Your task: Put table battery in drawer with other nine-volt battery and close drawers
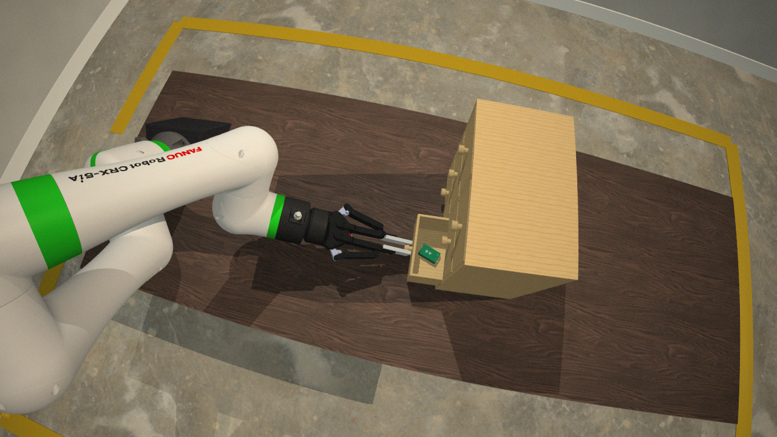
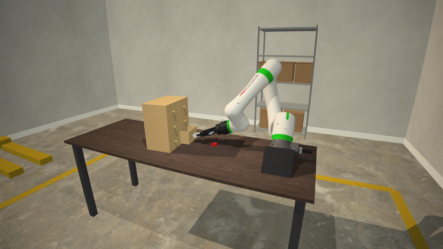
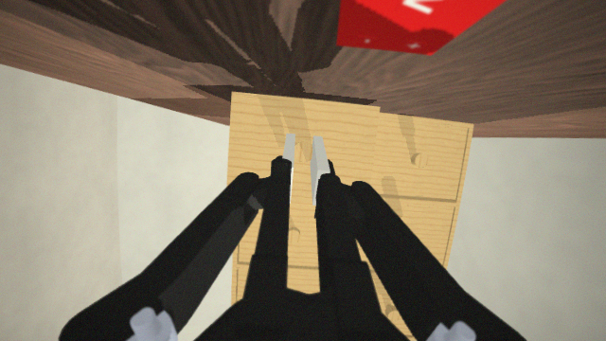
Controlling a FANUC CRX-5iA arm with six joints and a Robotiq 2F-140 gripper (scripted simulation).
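Note:
My gripper (image 1: 411, 247) (image 2: 195, 135) (image 3: 302, 149) is shut on the knob of a bottom-row drawer (image 1: 433, 218) (image 2: 186, 137) (image 3: 265, 118). That drawer stands well out of the wooden chest (image 1: 521, 190) (image 2: 156, 127) (image 3: 428, 182) and looks about level. Inside it lies a green block with light marks (image 1: 429, 254), which looks like a nine-volt battery. The other drawers look pushed in. The red nine-volt battery (image 2: 213, 144) (image 3: 407, 21) lies on the table, below and behind the fingers on the robot's side. In the top view the gripper mostly hides it.
The dark wood table (image 1: 641, 304) (image 2: 173, 162) carries the chest and the arm's black base (image 2: 277, 160). Knobs of the closed drawers stick out just above and beside the open drawer, such as one upper knob (image 1: 456, 224). A shelf rack (image 2: 288, 29) stands far behind the table.

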